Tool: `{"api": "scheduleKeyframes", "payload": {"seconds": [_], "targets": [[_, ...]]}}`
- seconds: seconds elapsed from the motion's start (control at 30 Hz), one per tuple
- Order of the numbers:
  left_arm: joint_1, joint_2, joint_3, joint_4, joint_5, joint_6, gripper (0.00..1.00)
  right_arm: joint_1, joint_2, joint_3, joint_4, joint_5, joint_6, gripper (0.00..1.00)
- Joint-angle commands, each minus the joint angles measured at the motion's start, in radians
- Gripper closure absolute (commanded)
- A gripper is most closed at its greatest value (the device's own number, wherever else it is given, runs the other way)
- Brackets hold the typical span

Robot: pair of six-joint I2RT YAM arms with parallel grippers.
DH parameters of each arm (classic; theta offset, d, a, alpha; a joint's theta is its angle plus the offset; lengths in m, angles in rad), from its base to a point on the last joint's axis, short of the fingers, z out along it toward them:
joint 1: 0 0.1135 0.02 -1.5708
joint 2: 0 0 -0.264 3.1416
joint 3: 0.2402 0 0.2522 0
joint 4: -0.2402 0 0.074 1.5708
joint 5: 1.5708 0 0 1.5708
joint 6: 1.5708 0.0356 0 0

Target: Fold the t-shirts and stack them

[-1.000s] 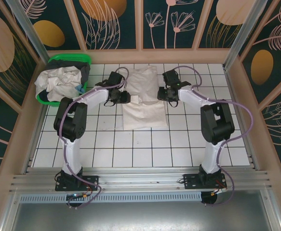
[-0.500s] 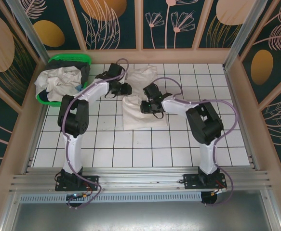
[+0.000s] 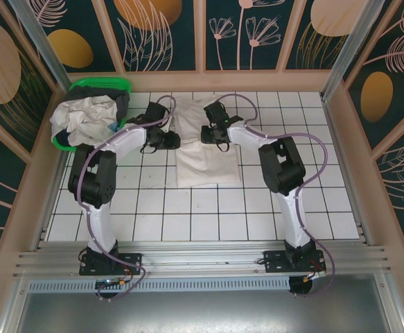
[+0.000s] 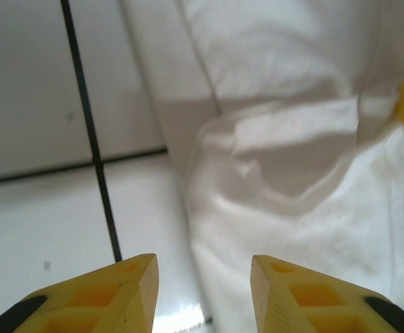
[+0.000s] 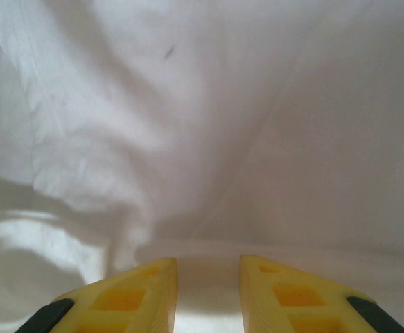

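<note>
Top view: an off-white shirt (image 3: 208, 163) lies flat on the tiled worktop (image 3: 188, 208), at mid-width and toward the far side, its long axis running near to far. My left gripper (image 3: 176, 141) sits at the shirt's left edge. My right gripper (image 3: 207, 133) is over the shirt's far half, right of the left one. A green basket (image 3: 101, 84) at the far left corner holds crumpled shirts (image 3: 84, 118).

Left wrist view: my left gripper (image 4: 202, 267) has its jaws parted, with nothing between them. The shirt (image 4: 292, 173) lies ahead and to the right, a rumpled fold in its edge. Bare worktop (image 4: 35, 208) is on the left.

Right wrist view: my right gripper (image 5: 207, 267) is low over the shirt (image 5: 257, 139), its jaws a narrow gap apart. Cloth shows in that gap. Whether it is pinched or merely underneath I cannot tell.
</note>
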Motion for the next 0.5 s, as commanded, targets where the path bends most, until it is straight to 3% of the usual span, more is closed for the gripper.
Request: {"api": "scheduleKeyframes", "payload": {"seconds": [0.0,0.13,0.27,0.47], "targets": [[-0.013,-0.075,-0.082,0.094,0.015,-0.024,0.58,-0.001,0.044,0.092,-0.078,0.002,-0.034,0.71],[-0.034,-0.031,-0.076,0.132,0.029,-0.034,0.55,-0.001,-0.023,0.074,-0.095,0.028,-0.027,0.71],[-0.034,0.124,0.079,0.091,0.05,-0.026,0.59,-0.035,-0.182,-0.173,0.043,0.025,0.016,0.71],[-0.033,0.249,0.185,0.054,0.016,-0.031,0.61,-0.043,-0.285,-0.462,0.192,-0.015,0.087,0.71]]}}
